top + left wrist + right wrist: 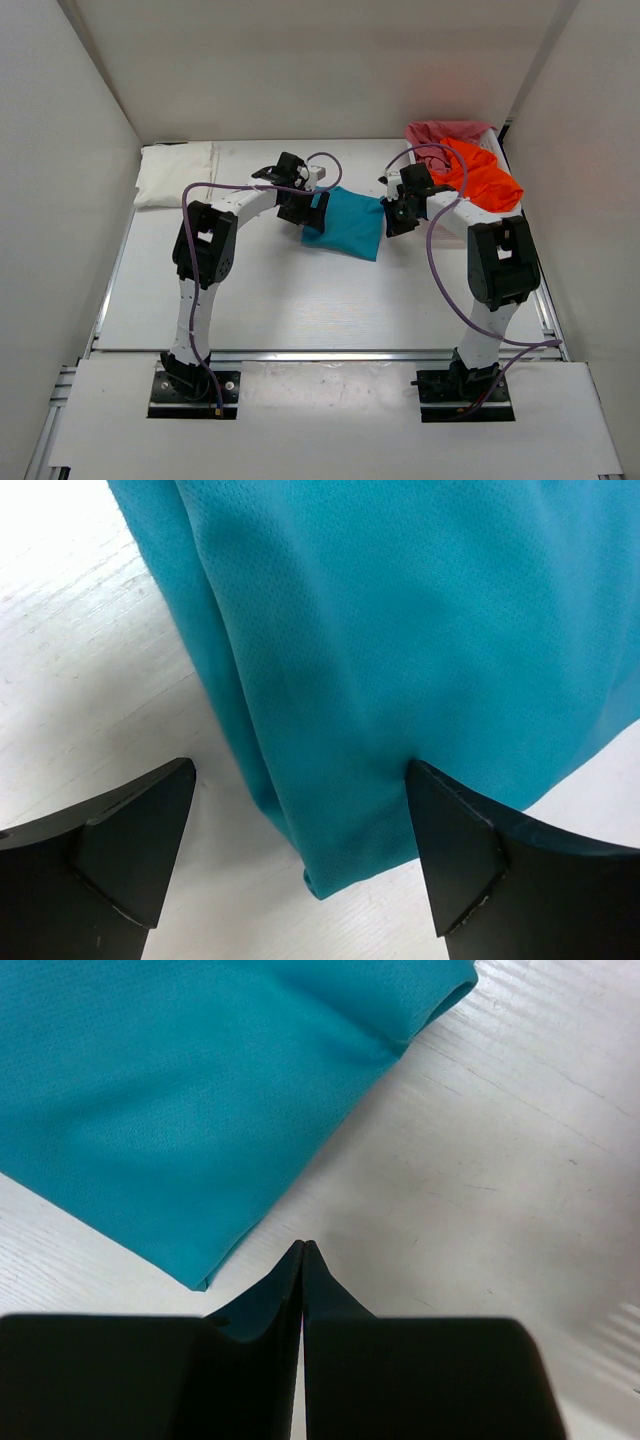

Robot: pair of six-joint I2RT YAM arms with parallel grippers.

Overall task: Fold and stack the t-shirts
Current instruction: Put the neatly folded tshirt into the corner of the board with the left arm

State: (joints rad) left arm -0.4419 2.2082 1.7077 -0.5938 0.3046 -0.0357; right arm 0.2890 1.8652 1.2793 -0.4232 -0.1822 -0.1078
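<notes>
Teal t-shirt [345, 222] lies folded into a compact rectangle on the counter [300, 300], roughly mid-counter toward the far side, between my two wrists. It is flat, with a few soft creases along its left side.

My left jaws are spread wide and hold nothing. In the left wrist view the teal t-shirt [420, 630] fills the upper frame, and its near folded corner comes down between the two tips. One tip is over bare counter. The other sits right at the cloth's edge, and I cannot tell whether it touches. My left arm [205, 245] reaches in from the left and ends over the shirt's left edge.

My right jaws are pressed together, with nothing between them. In the right wrist view they point at bare counter just beside the teal t-shirt [150, 1090], apart from the cloth and with its near corner close by. The shirt's folded edge runs diagonally, and a sleeve or hem opening shows at the top. My right arm [500, 265] comes in from the right and ends at the shirt's right edge.

White t-shirt [175, 175] lies folded flat at the far left of the counter, well apart from the teal one.

Orange t-shirt [485, 175] is heaped unfolded at the far right corner. The pinkish-red t-shirt [440, 131] is bunched behind it, touching it.
</notes>
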